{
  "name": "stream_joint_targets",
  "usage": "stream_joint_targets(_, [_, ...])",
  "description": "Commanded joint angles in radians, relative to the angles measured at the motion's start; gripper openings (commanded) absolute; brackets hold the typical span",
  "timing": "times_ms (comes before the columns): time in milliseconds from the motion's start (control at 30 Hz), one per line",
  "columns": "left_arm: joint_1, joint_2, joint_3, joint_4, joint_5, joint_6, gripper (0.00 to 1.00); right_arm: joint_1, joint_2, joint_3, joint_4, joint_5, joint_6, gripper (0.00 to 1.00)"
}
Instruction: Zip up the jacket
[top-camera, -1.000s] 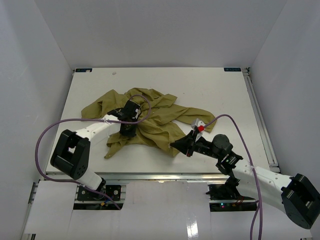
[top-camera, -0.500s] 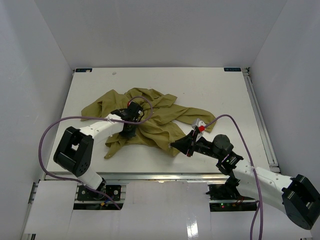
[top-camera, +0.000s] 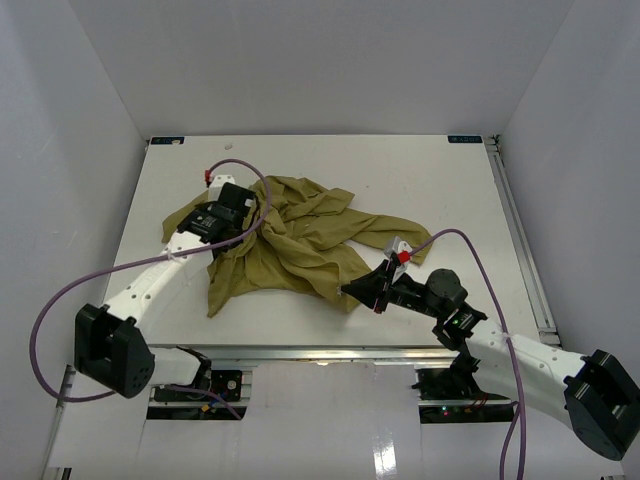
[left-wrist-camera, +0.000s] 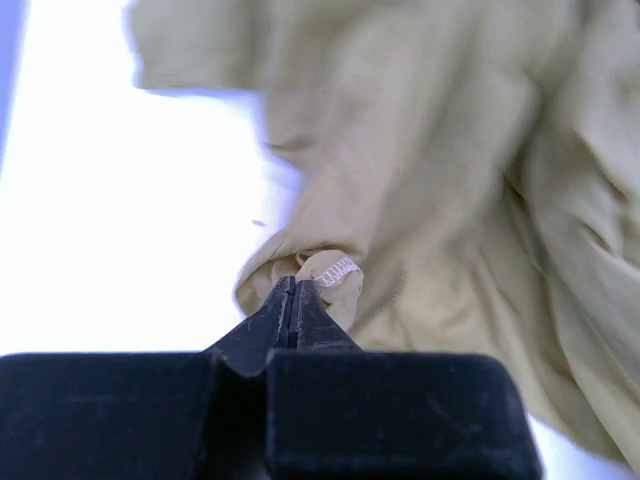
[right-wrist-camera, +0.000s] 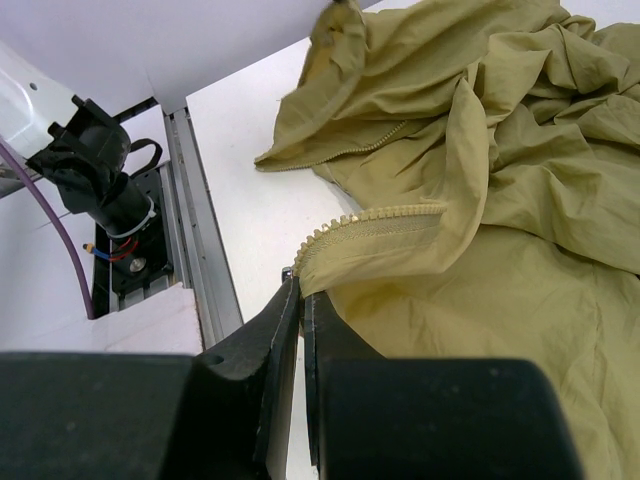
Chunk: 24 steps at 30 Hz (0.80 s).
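The olive jacket (top-camera: 300, 240) lies crumpled in the middle of the white table (top-camera: 420, 180). My left gripper (top-camera: 232, 226) is over its left part, shut, with a bunched fold of fabric and a white-stitched edge (left-wrist-camera: 338, 270) right at its tips (left-wrist-camera: 293, 288). My right gripper (top-camera: 348, 290) is at the jacket's near right corner, shut on the end of a zipper edge (right-wrist-camera: 375, 217) at its tips (right-wrist-camera: 303, 290). A second zipper edge (right-wrist-camera: 365, 146) runs across the fabric farther off in the right wrist view.
White walls enclose the table on three sides. A metal rail (top-camera: 520, 240) runs along the right edge and another along the near edge (right-wrist-camera: 200, 250). Purple cables (top-camera: 60, 300) loop off both arms. An arm base (right-wrist-camera: 100, 180) stands past the near edge.
My left arm has swung up and to the left, from the jacket's near left part to its upper left, and the fabric there has shifted with it. The right arm has not moved.
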<state>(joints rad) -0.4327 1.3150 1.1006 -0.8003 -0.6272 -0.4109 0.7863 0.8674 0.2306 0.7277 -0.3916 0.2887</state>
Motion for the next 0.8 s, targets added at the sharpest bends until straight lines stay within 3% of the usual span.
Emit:
stream_joint_targets(0, [0.162,-0.103,-0.029,0.006,-0.140,0.003,0.00,-0.004,-0.012,-0.005,0.030,0.004,0.009,0.08])
stream_joint_targets(133, [0.281,-0.164,-0.145,0.124,-0.115,0.083,0.00,-0.005,-0.011,-0.005,0.030,0.001,0.012,0.08])
stream_joint_targets(233, [0.359,-0.173,-0.156,0.141,-0.091,0.061,0.04,-0.005,-0.017,-0.008,0.030,0.000,0.014,0.08])
stream_joint_targets(267, [0.380,-0.165,-0.152,0.141,-0.093,0.060,0.12,-0.005,-0.020,-0.008,0.029,0.000,0.014,0.08])
stream_joint_targets(300, [0.402,-0.151,-0.140,0.132,-0.085,0.048,0.32,-0.005,-0.023,-0.010,0.029,0.003,0.015,0.08])
stream_joint_targets(333, [0.412,-0.143,-0.129,0.115,-0.059,0.029,0.43,-0.005,-0.024,-0.011,0.028,0.004,0.014,0.08])
stream_joint_targets(400, [0.414,-0.141,-0.112,0.098,-0.021,0.021,0.53,-0.004,-0.021,-0.008,0.027,0.005,0.012,0.08])
stream_joint_targets(567, [0.413,-0.205,-0.066,0.068,0.204,0.122,0.54,-0.005,-0.013,-0.008,0.028,0.007,0.009,0.08])
stream_joint_targets(667, [0.411,-0.308,-0.070,0.105,0.499,0.184,0.54,-0.005,-0.007,-0.002,0.029,0.003,0.009,0.08])
stream_joint_targets(767, [0.399,-0.239,-0.061,0.068,0.749,0.239,0.54,-0.007,-0.002,0.004,0.027,-0.001,0.010,0.08])
